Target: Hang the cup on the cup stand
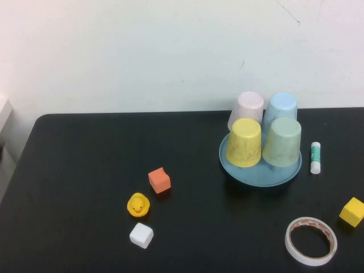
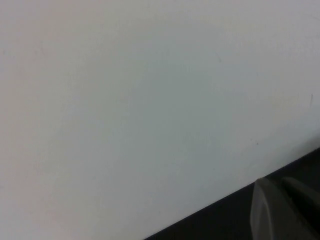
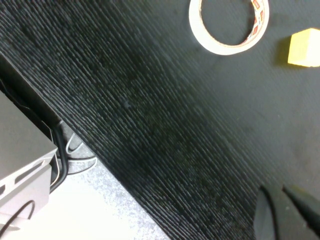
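The cup stand sits well away from both my jaws. On it the mint cup stands inverted: light, stiff, slick, best gripped across its tapered wall. My left gripper and right gripper are clenched empty.

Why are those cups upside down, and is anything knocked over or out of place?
Nothing stands out. Four cups sit inverted on the stand: pink, blue, yellow and green, all upright, none tipped. Nothing spilled. Both pincers are shut, clear of the cups: left pincer faces the wall, right pincer hovers near the tape.
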